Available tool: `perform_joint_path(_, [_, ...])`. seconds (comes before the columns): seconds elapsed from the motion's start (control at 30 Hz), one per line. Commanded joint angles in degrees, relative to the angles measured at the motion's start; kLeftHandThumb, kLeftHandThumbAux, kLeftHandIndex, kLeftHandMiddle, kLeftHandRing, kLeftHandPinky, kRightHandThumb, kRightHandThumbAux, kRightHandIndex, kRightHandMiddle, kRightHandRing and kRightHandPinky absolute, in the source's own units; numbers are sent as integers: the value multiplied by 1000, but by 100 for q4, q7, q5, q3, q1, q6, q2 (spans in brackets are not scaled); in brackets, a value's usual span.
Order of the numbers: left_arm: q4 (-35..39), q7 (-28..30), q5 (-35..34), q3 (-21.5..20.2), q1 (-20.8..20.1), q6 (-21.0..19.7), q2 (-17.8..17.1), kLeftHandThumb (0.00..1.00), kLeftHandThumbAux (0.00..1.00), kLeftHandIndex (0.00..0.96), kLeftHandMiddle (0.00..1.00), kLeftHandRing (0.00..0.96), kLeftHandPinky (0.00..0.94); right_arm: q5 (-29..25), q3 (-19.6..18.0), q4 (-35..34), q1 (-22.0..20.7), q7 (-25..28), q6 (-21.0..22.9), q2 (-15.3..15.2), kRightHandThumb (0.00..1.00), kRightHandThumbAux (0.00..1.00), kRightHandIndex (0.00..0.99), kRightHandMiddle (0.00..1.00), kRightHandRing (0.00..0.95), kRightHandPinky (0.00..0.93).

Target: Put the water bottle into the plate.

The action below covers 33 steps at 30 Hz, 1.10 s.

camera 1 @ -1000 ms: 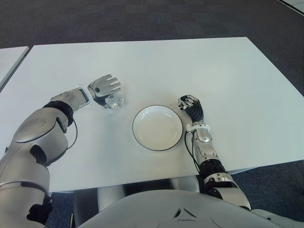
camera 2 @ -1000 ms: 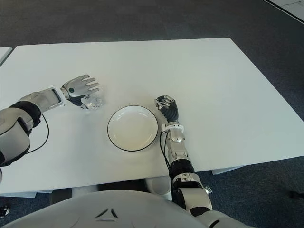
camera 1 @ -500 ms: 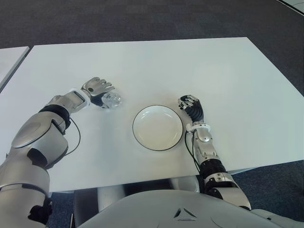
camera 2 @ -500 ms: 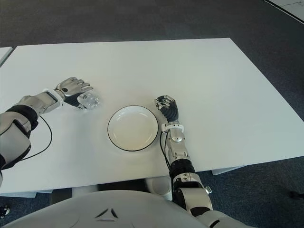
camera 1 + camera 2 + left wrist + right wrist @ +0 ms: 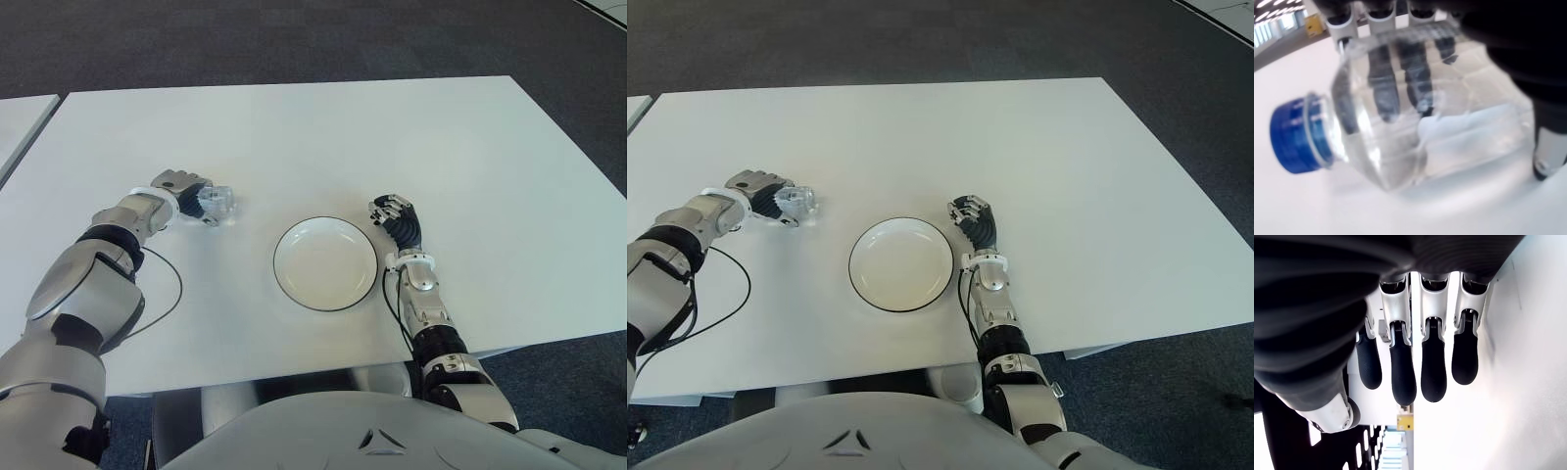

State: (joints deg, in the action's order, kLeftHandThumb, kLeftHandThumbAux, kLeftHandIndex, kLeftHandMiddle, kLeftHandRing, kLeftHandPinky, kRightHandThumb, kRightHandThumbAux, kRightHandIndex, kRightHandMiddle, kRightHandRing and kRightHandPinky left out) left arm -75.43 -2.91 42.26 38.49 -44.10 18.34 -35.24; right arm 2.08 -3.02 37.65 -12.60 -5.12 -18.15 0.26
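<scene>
Left hand (image 5: 174, 192) fingers (image 5: 1382, 78) now wrapped around clear water bottle (image 5: 216, 203), previously spread above; grasp still closing, carry to plate (image 5: 324, 263) next. Right hand (image 5: 397, 219) beside plate, empty, fingers relaxed.

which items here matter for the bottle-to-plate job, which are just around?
Job:
- water bottle, clear with a blue cap, lying on its side, fingers wrapped round it
- left hand, closing on the bottle, left of the plate
- plate, white, nothing on it

Just around:
- right hand, idle beside the plate's right edge
- white table

White table (image 5: 294, 127): plate (image 5: 324, 263) near front; water bottle (image 5: 216, 203) to its left.
</scene>
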Motion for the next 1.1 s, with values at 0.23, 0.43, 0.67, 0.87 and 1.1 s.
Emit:
perform_joint_path(0.23, [-119, 796, -662, -719, 518, -235, 188, 843, 669, 366, 522, 651, 625, 25, -12, 386, 179, -96, 474, -11, 703, 730, 431, 535, 538, 538])
perform_joint_path(0.43, [-84, 1041, -1135, -1243, 614, -302, 238, 844, 669, 387, 540, 729, 712, 4, -31, 477, 111, -120, 473, -9, 704, 730, 430, 540, 538, 528])
perform_joint_path(0.67, [13, 1225, -1579, -1741, 765, -64, 231, 850, 665, 402, 552, 790, 801, -14, -49, 563, 51, -142, 470, -2, 704, 729, 431, 549, 550, 550])
perform_joint_path(0.87, [51, 1221, -1730, -1944, 822, 74, 230, 852, 666, 401, 549, 827, 832, -24, -62, 634, 6, -138, 436, -7, 704, 729, 431, 551, 548, 534])
perform_joint_path(1.1, [49, 1169, -1762, -2075, 835, 137, 215, 853, 667, 400, 548, 848, 841, -52, -72, 699, -15, -69, 325, -24, 703, 729, 431, 549, 545, 540])
